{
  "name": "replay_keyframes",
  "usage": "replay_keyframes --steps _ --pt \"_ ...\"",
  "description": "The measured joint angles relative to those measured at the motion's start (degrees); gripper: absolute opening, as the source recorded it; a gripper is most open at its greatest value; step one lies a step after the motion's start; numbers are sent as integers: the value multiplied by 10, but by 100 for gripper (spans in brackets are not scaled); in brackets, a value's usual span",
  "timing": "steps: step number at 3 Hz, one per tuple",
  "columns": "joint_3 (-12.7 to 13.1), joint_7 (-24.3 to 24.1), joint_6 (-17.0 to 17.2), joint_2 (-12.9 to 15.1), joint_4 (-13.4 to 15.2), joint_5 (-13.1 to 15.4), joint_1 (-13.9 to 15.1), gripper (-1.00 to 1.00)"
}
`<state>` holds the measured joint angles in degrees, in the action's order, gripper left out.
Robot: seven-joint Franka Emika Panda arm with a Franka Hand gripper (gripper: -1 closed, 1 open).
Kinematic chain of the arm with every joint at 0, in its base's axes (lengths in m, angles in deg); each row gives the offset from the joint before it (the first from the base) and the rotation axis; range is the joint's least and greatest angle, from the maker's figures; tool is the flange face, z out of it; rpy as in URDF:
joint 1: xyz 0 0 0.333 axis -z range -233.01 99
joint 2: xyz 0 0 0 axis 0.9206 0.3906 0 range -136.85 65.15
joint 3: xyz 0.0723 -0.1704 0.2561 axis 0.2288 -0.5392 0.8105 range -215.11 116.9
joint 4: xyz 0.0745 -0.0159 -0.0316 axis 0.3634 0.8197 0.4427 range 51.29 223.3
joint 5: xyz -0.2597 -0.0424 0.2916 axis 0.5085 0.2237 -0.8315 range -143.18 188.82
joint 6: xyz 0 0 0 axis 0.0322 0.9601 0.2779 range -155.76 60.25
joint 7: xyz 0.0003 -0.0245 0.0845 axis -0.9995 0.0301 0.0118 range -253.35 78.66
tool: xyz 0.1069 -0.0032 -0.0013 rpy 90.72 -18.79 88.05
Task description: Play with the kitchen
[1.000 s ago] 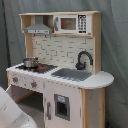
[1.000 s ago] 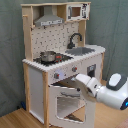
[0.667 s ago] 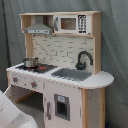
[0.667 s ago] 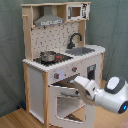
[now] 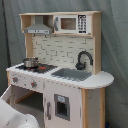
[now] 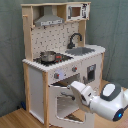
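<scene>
1 kitchen (image 6: pixel 60 55) stands on wood floor (image 6: pixel 15 119) before grey curtain (image 6: pixel 10 50); hand's (image 6: pixel 71 90) grip unclear.

Opposite front-corner views of the kitchen (image 5: pixel 60 70)

honestly there's no readable text anywhere in either exterior view. the kitchen (image 5: pixel 60 75) has a little microwave (image 5: pixel 72 23) up top with a dark strip of what could be buttons, but it's just blobs, no numbers or letters i can make out. same for the knobs (image 6: pixel 59 76) on the front panel and the white arm (image 6: pixel 107 102), no brand, label or sign that can be read.
</scene>
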<state>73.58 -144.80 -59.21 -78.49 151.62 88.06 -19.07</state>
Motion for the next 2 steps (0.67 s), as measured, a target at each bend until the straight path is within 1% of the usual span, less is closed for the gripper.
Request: replay_keyframes --steps 1,2 --pt "10 -11 1 -32 -36 -34 20 100" --pt "10 -27 2 -59 -67 -69 31 100"
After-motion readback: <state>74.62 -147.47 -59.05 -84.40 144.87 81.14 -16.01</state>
